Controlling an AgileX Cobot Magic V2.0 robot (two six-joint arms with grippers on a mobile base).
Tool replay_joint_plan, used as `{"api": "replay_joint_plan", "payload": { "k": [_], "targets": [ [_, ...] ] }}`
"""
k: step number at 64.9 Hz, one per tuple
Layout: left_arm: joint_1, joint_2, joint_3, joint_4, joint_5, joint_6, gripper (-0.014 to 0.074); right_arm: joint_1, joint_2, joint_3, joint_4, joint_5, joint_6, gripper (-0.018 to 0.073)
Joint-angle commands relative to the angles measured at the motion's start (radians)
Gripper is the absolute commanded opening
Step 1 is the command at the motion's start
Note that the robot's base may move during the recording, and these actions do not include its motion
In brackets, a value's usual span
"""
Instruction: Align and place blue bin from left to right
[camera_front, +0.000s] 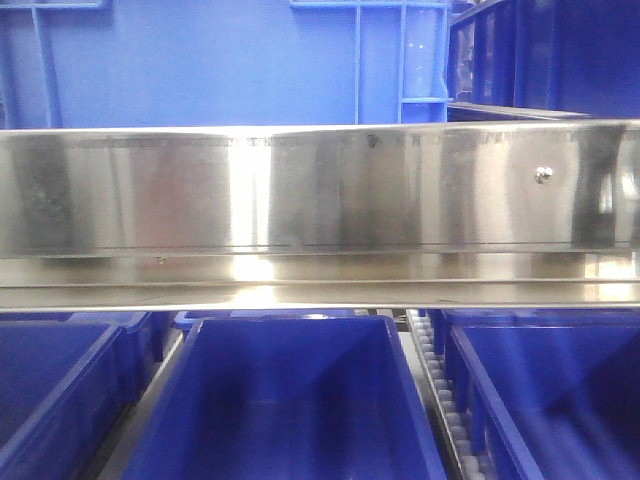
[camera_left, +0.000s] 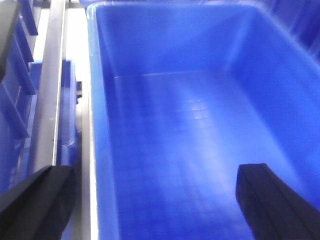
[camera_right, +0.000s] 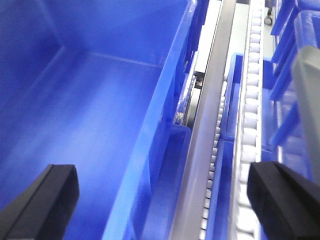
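Note:
An empty blue bin (camera_front: 290, 400) sits in the middle below a steel beam. In the left wrist view its bare floor (camera_left: 190, 150) fills the frame, and my left gripper (camera_left: 158, 200) is open, straddling the bin's left wall (camera_left: 100, 165) with one finger outside and one inside. In the right wrist view my right gripper (camera_right: 167, 197) is open across the same bin's right wall (camera_right: 150, 165), one finger (camera_right: 45, 200) inside the bin (camera_right: 85, 110) and the other (camera_right: 285, 195) over the rollers. Neither gripper shows in the front view.
A wide steel beam (camera_front: 320, 190) crosses the front view. More blue bins stand at lower left (camera_front: 50, 390), lower right (camera_front: 550, 390) and behind the beam (camera_front: 200, 60). Steel rails (camera_left: 50, 95) (camera_right: 205, 135) and white roller tracks (camera_right: 250, 100) (camera_front: 440, 400) run beside the middle bin.

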Motion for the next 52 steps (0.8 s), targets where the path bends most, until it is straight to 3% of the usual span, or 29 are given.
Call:
{"api": "replay_joint_plan", "payload": {
  "k": [1, 52],
  "targets": [
    [0.004, 0.029, -0.012, 0.024, 0.019, -0.008, 0.0537, 0.001, 0.040, -0.035, -0.019, -0.005, 0.005, 0.0568],
    [0.008, 0.203, -0.012, 0.116, 0.033, -0.008, 0.0537, 0.035, 0.260, -0.104, -0.011, -0.005, 0.078, 0.0568]
  ]
}}
